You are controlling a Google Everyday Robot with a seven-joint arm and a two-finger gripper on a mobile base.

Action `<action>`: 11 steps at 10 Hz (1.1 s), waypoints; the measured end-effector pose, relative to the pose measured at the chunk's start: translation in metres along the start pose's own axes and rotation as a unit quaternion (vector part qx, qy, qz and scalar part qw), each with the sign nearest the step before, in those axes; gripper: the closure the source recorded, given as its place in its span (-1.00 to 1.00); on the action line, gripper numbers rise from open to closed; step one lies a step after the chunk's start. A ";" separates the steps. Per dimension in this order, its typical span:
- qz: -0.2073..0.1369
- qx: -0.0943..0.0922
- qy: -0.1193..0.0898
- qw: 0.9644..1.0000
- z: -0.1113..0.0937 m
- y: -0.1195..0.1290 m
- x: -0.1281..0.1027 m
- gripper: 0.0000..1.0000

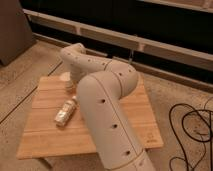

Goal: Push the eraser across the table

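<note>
The low bamboo-plank table [45, 135] stands in the middle of the camera view. My white arm [107, 115] reaches across it from the lower right and bends back to the far left. My gripper [69, 83] hangs at the end of the arm, low over the far left part of the tabletop, just beyond a lying bottle. No eraser shows; the arm hides the middle of the table.
A clear plastic bottle [66, 111] lies on its side on the left half of the table. Black cables [192, 130] lie on the floor at the right. A dark panel [12, 27] stands at the far left, and a dark wall with a pale ledge [150, 45] runs behind.
</note>
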 end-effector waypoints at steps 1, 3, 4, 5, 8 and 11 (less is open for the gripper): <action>-0.014 -0.004 -0.004 1.000 0.009 0.000 -0.006 1.00; -0.027 0.012 -0.017 0.999 0.018 -0.005 -0.014 1.00; -0.035 0.021 -0.028 0.999 0.021 -0.009 -0.019 1.00; -0.041 0.029 -0.034 0.998 0.023 -0.012 -0.021 1.00; -0.066 0.033 -0.029 0.997 0.037 0.006 -0.011 1.00; -0.081 0.022 -0.036 0.996 0.045 0.017 -0.010 1.00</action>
